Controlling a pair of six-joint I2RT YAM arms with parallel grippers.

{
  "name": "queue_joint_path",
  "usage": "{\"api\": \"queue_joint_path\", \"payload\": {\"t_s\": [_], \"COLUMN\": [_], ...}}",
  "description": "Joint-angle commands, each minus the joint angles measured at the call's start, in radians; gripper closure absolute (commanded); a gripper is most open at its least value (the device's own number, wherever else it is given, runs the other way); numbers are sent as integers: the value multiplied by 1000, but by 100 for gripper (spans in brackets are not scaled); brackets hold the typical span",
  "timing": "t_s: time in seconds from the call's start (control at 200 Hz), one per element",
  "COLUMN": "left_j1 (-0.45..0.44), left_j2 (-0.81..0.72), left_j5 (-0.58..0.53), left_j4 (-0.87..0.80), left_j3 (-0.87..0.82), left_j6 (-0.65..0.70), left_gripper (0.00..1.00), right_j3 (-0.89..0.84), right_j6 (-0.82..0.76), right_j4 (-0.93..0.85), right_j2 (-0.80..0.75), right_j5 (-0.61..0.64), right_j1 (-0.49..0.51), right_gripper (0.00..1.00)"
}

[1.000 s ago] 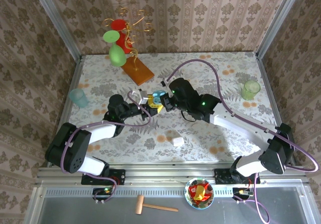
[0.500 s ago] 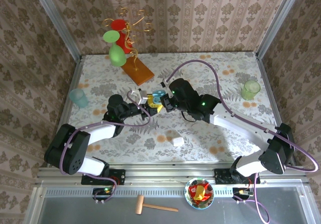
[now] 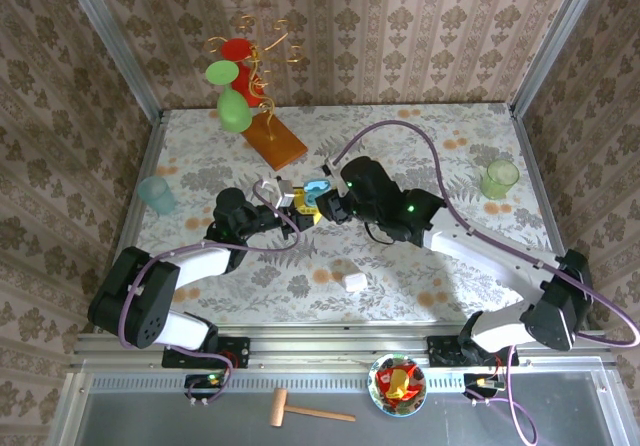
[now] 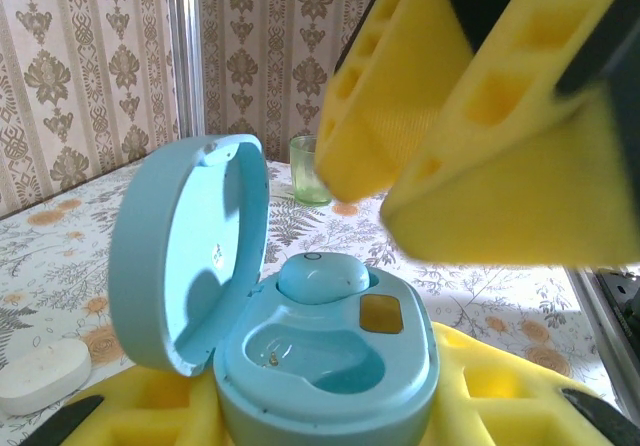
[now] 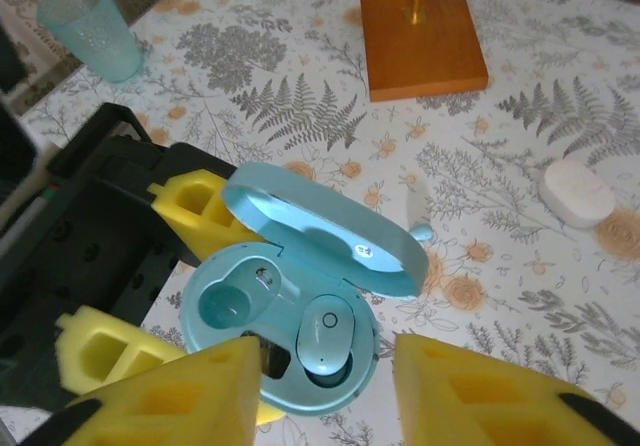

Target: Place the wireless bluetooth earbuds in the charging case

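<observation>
The pale blue charging case [image 5: 262,366] has its lid [image 5: 320,238] open, and my left gripper [image 4: 330,411] is shut on it between yellow fingers [image 5: 196,204]. One pale blue earbud [image 5: 328,338] sits in its socket, also seen from the left wrist as the earbud [image 4: 322,275]. The other socket [image 5: 222,306] is empty. My right gripper [image 5: 335,396] hovers open just above the case, with nothing between its fingers [image 4: 480,116]. A second tiny blue earbud [image 5: 421,233] lies on the table beside the lid. From above, both grippers meet at the case [image 3: 318,190] mid-table.
A white closed case [image 3: 354,282] lies nearer the front. An orange-based wire stand [image 3: 273,138] is behind, a blue cup [image 3: 157,194] at the left and a green cup [image 3: 499,179] at the right. A bowl [image 3: 397,381] and a hammer [image 3: 305,409] sit off the table's front.
My right gripper's jaws have come apart and it has eased slightly back to the right from the case. The left arm and the case have stayed still.
</observation>
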Motion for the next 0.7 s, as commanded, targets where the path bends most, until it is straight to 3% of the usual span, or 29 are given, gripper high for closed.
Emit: {"api": "queue_joint_path", "payload": {"t_s": [0.0,0.33,0.695], "left_j1": [8,14,100], "left_j2": [-20,-42,-115], "left_j5": [16,43,65], "left_j4": [25,56,118], "left_j3": [19,-27,-122], "left_j6": [30,182,238], "left_gripper": [76,76,77], "right_j3": [-1,-68,-230], "right_j6": [29,145,254], "right_j4": [-1,64,290], "right_j2": [-56,-108,-100], "right_j5": [-4,-225,-212], "right_j1": [-11,-116,-231], "right_gripper": [57,52,50]}}
